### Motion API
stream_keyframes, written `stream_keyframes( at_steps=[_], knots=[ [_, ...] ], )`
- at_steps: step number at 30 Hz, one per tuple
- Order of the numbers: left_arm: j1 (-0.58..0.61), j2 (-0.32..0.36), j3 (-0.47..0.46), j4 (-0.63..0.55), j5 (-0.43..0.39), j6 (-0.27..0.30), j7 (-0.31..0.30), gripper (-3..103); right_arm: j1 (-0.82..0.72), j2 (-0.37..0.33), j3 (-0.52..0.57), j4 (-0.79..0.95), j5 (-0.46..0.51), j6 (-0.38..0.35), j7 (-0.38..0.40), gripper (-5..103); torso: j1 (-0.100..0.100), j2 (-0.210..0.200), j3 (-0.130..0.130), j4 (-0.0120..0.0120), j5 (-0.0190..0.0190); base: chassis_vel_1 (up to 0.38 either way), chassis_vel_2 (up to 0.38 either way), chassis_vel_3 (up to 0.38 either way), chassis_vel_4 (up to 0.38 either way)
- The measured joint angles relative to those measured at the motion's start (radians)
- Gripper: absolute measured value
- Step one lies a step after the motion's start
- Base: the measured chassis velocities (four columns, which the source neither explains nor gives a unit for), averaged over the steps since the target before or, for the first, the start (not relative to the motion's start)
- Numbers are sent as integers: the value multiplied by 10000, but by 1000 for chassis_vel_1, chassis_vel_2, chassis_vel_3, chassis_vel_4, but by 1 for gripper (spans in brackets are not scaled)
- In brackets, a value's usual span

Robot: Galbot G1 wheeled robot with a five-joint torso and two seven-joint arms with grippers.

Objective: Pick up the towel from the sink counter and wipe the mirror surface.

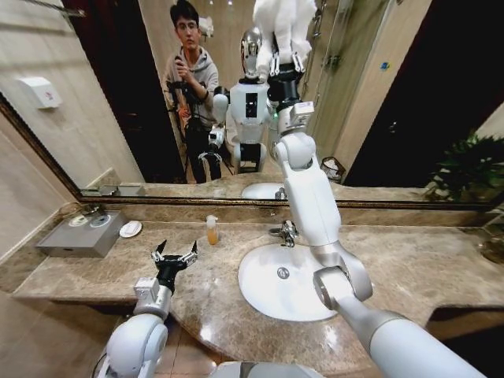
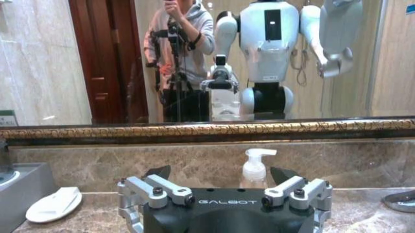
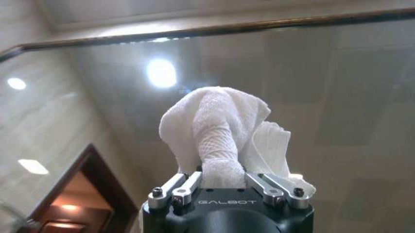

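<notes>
My right arm reaches up over the basin, and its gripper [image 1: 284, 61] is shut on the white towel [image 1: 283, 22]. The towel is held high against the mirror surface [image 1: 118, 94]. In the right wrist view the bunched towel [image 3: 219, 128] stands out of the shut gripper [image 3: 224, 180], right in front of the glass [image 3: 343, 82]. My left gripper [image 1: 175, 253] hovers open and holding nothing over the sink counter [image 1: 394, 252], left of the basin. In the left wrist view the left gripper [image 2: 220, 175] faces the mirror [image 2: 97, 63].
The oval white basin [image 1: 264, 295] and chrome faucet [image 1: 287, 232] lie under my right arm. A soap bottle [image 1: 212, 230], a white soap dish [image 1: 130, 229] and a grey box [image 1: 79, 236] stand along the back left. A plant [image 1: 472, 169] is at the far right.
</notes>
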Motion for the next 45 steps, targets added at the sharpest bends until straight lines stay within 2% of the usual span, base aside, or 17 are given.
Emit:
stream_keyframes(
  at_steps=[6, 12, 15, 23, 27, 32, 35, 38, 39, 41, 45],
  knots=[
    [0, 0, 0, 0, -1, 0, 0, 100, -281, -18, -1030, -28, -165, 542, -470, 18, 8, -3, 5, 12, -5, 0, 0, 0, 0],
    [0, 0, 0, 0, 0, 0, 0, 100, -325, -23, -1416, -173, -222, 931, -748, 18, 7, -3, 4, 11, -4, 0, 0, 0, 0],
    [0, 0, 0, 0, 0, 0, 0, 100, -371, -27, -1259, -234, -326, 996, -682, 18, 6, -3, 4, 6, -1, 0, 0, 0, 0],
    [0, 0, 0, 0, 0, 0, 0, 100, -399, -32, -116, 83, -659, 771, 278, 18, 4, -2, 2, 4, 1, 0, 0, 0, 0],
    [0, 0, 0, 0, 0, 0, 0, 100, -441, -35, 518, 438, -373, 446, 569, 18, 3, -2, 2, 3, 1, 0, 0, 0, 0],
    [0, 0, 0, 0, 0, 0, 0, 100, -501, -36, 540, 552, -131, 379, 545, 18, 3, -2, 2, 2, 2, 0, 0, 0, 0],
    [0, 0, 0, 0, 0, 0, 0, 100, -583, -37, 297, 612, 34, 436, 206, 18, 4, -2, 2, 6, 1, 0, 0, 0, 0],
    [0, 0, 0, 0, -1, 0, 0, 100, -689, -36, -139, 385, 103, 871, -716, 18, 3, -2, 3, 7, -2, 0, 0, 0, 0],
    [0, 0, 0, 0, -1, 0, 0, 100, -689, -36, -139, 385, 103, 871, -716, 18, 3, -2, 3, 7, -2, 0, 0, 0, 0],
    [0, 0, 0, 0, 0, 0, 0, 100, -731, -36, -449, 228, 143, 1126, -1240, 18, 3, -2, 2, 7, -3, 0, 0, 0, 0],
    [0, 0, 0, 0, 0, 0, 0, 100, -792, -36, -774, 22, 123, 1460, -1687, 18, 4, -3, 3, 7, -2, 0, 0, 0, 0]
  ],
)
